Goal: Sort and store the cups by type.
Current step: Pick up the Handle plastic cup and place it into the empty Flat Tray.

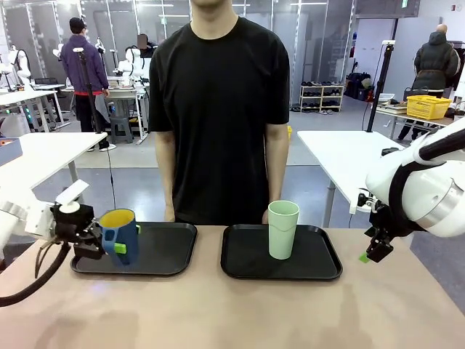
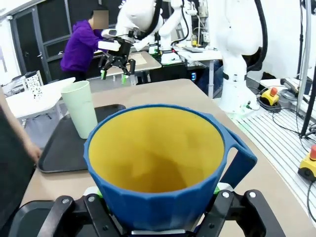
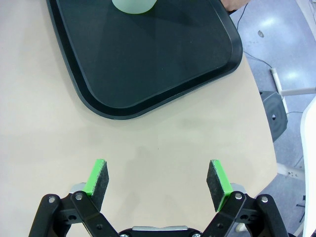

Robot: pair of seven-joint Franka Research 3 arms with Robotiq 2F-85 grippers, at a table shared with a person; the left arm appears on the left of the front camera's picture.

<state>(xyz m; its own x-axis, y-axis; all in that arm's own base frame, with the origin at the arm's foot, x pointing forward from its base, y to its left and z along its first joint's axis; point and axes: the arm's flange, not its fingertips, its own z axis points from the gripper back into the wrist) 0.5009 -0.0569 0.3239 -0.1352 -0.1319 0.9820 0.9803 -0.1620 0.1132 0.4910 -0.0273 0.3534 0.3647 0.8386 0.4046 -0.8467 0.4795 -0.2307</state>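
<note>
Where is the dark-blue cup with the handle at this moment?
In the front view, the dark-blue cup is at the robot's left, over the left black tray, clamped in the left gripper. The mint-green tumbler stands on the other tray.

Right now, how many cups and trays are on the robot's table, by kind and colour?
Dark-blue cup with handle: 1, held by the left gripper
Pale mint-green tumbler: 1, standing on the right tray
Black trays: 2, the other being the left tray
Total: 4

Glossy blue cup (image 2: 163, 197); matt table (image 1: 240, 313)
</note>
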